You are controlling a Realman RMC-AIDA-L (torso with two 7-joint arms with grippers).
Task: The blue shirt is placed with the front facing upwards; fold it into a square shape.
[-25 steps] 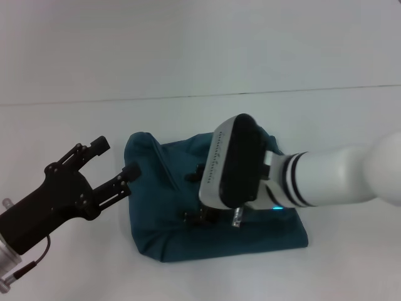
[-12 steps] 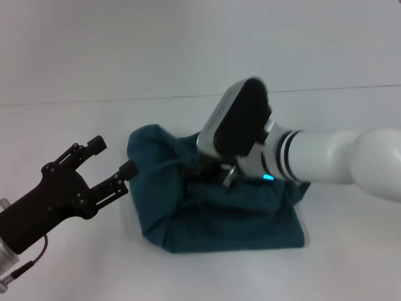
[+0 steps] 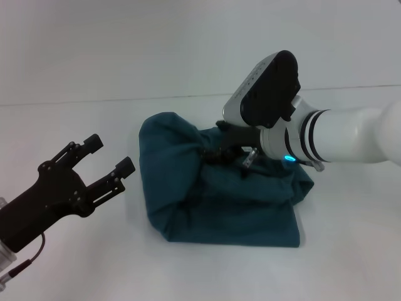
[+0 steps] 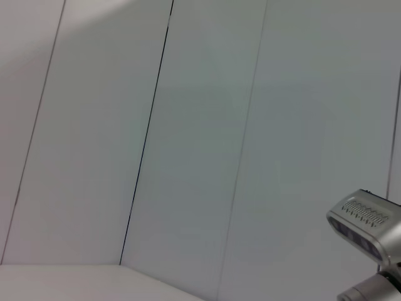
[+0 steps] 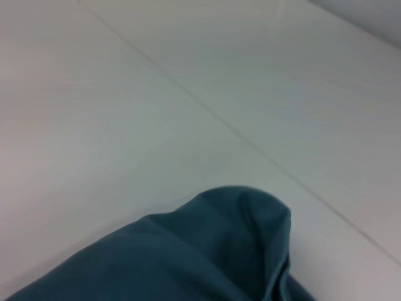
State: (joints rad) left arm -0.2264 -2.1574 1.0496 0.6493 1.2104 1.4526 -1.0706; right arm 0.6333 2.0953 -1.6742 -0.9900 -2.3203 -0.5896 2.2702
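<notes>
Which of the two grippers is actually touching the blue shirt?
The right gripper, buried in the blue shirt. The left gripper hangs open beside it, not touching.

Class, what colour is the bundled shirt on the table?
The blue shirt is dark teal-blue, plain where visible; clearest in the head view.

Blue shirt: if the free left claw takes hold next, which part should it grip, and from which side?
Probably the raised rounded fold at the blue shirt's left end. It stands up off the white table and faces the open left claw, which hovers just beside it, so a level approach from the robot's left looks simplest. The right claw is at the cloth's middle, so avoid that area.
</notes>
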